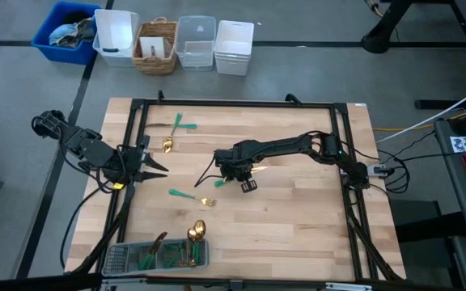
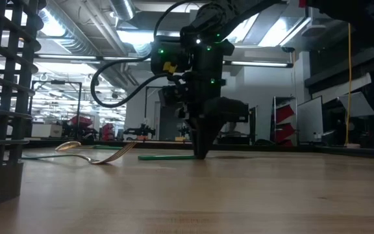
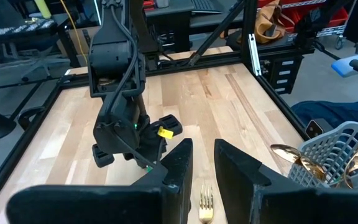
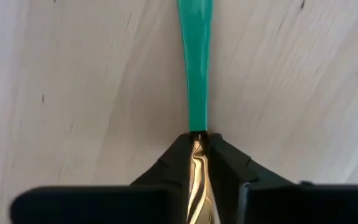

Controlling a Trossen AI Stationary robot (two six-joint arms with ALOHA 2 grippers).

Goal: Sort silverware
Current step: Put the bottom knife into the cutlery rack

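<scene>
The right claw [image 4: 199, 155] is clenched on a teal-handled utensil [image 4: 194, 68] lying flat at mid-bench [image 1: 298, 210], pinching its gold neck. The piece looks light, stiff and slippery; grip where handle meets metal. Left claw [image 3: 202, 163] waits, parted, empty.

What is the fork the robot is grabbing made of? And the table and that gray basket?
The fork in the right gripper: the handle looks like smooth teal plastic or painted coating, and the head is shiny gold, likely metal, mirroring light between the fingers. I can't tell if it's really a fork. The table looks like pale wood, with plank seams and grain. The gray basket is a grid of holes, plastic or coated wire.
</scene>
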